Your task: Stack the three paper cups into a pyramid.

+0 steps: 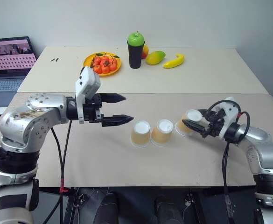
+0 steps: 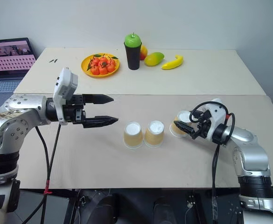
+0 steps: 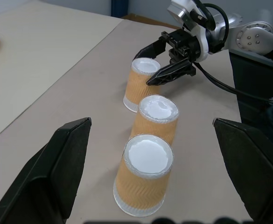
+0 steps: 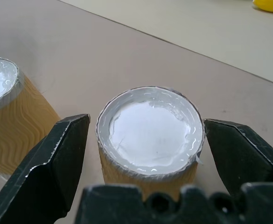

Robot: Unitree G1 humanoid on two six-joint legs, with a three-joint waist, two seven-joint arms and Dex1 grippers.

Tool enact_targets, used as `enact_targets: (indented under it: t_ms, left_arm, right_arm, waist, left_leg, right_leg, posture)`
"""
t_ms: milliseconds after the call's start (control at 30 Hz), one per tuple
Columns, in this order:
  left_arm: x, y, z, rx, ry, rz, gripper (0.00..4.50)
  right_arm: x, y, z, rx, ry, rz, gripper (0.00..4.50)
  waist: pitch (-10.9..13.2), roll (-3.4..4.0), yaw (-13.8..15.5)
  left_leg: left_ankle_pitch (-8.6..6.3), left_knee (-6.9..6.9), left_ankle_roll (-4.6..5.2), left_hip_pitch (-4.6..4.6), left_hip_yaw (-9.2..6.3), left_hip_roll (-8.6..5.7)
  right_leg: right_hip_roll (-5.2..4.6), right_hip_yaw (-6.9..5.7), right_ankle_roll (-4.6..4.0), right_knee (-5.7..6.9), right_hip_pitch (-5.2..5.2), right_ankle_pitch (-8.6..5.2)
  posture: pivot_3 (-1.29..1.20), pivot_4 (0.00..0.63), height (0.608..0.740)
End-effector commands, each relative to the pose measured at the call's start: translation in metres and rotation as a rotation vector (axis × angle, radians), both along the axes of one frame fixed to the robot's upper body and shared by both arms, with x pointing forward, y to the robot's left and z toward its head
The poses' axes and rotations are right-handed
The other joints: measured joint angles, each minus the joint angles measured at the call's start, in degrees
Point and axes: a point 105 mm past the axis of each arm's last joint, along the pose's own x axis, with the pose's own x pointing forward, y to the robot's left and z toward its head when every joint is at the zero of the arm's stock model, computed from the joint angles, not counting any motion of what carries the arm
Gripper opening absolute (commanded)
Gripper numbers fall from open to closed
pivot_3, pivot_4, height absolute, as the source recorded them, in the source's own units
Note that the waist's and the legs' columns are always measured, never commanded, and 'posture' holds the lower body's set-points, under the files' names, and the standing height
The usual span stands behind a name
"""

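Left eye view: three ribbed kraft-paper cups stand upside down in a row on the smooth beige bench [image 1: 80, 158], white bases up. The left cup [image 1: 140, 133] and middle cup [image 1: 162, 131] sit just beside each other. The right tool [image 1: 195, 124] has its black fingers spread on both sides of the right cup [image 4: 150, 135], not clamped. The left tool [image 1: 120, 109] hovers open, apart from the cups.

wall [image 1: 197, 18]: plain pale | tables [image 1: 220, 70]: two beige, butted together | laptop [image 1: 8, 58]: open, far left
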Motion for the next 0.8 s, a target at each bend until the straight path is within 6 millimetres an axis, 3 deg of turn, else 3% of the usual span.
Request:
enact_targets:
  t_ms: [33,100,167,300,367,500,600,700,800]
  left_arm:
    - [-0.003,-0.002,0.013,-0.016,-0.055,-0.007,4.5]
    - [-0.002,-0.002,0.013,-0.016,-0.054,-0.005,4.5]
    - [-0.002,-0.002,0.013,-0.016,-0.054,-0.005,4.5]
    - [-0.001,-0.002,0.011,-0.016,-0.05,-0.007,4.5]
    - [-0.001,-0.004,0.009,-0.02,-0.045,-0.012,4.5]
    - [0.0,-0.006,0.007,-0.027,-0.038,-0.021,4.5]
    - [0.0,-0.009,0.002,-0.027,-0.03,-0.036,4.5]
    - [0.001,-0.012,-0.006,-0.024,-0.025,-0.052,4.5]
    - [0.003,-0.015,-0.009,-0.028,-0.025,-0.06,4.5]
  right_arm:
    - [0.003,0.002,0.013,-0.007,-0.053,0.013,3.76]
    - [0.003,0.0,0.015,-0.022,-0.063,0.008,3.14]
    - [0.003,0.0,0.02,-0.028,-0.073,0.008,3.14]
    - [-0.001,0.0,0.052,-0.054,-0.129,0.016,3.14]
    - [-0.003,0.0,0.077,-0.096,-0.173,0.016,3.14]
    - [-0.005,0.004,0.102,-0.144,-0.196,0.02,3.14]
    - [-0.012,0.02,0.127,-0.169,-0.209,0.067,3.14]
    - [-0.036,0.074,0.14,-0.169,-0.201,0.281,3.14]
    - [-0.045,0.096,0.147,-0.14,-0.182,0.35,3.14]
  waist:
    - [0.0,0.0,0.0]
    - [0.0,0.0,0.0]
    - [0.0,0.0,0.0]
    - [0.0,0.02,0.0]
    - [0.0,0.03,-0.1]
    - [0.0,0.01,-0.1]
    - [0.0,0.01,-0.1]
    - [0.0,0.06,-0.4]
    - [0.0,0.05,-0.4]
  left_leg:
    - [0.0,0.01,0.0,0.0,0.0,0.0]
    - [0.0,0.0,0.0,0.0,0.0,0.0]
    - [0.0,0.0,0.0,0.0,0.0,0.0]
    - [0.0,0.0,0.0,-0.01,0.0,0.0]
    - [0.0,0.01,0.0,-0.01,0.0,0.0]
    - [0.0,-0.03,0.0,0.0,0.0,0.0]
    - [0.0,-0.03,0.0,-0.02,0.01,0.0]
    - [0.0,-0.04,0.0,-0.01,0.02,0.01]
    - [-0.01,-0.09,0.01,-0.01,0.0,0.05]
  right_leg:
    - [0.0,0.0,0.0,0.0,0.0,0.0]
    - [0.0,0.0,0.0,0.0,0.0,0.0]
    - [0.0,0.0,0.0,0.0,0.0,0.0]
    - [0.0,0.01,0.0,0.01,-0.02,0.0]
    - [0.0,0.01,0.0,0.01,-0.02,0.0]
    - [0.0,0.01,0.0,0.0,-0.02,0.0]
    - [0.0,0.01,0.0,-0.02,-0.03,0.0]
    - [0.0,0.03,-0.02,0.01,-0.08,0.0]
    - [0.05,0.02,-0.05,0.01,-0.09,-0.01]
  posture:
    - [0.0,0.15,0.735]
    - [0.0,0.15,0.735]
    - [0.0,0.15,0.735]
    - [0.0,0.15,0.735]
    - [0.0,0.15,0.735]
    - [0.0,0.15,0.735]
    - [0.0,0.15,0.735]
    - [0.0,0.15,0.735]
    - [0.0,0.15,0.735]
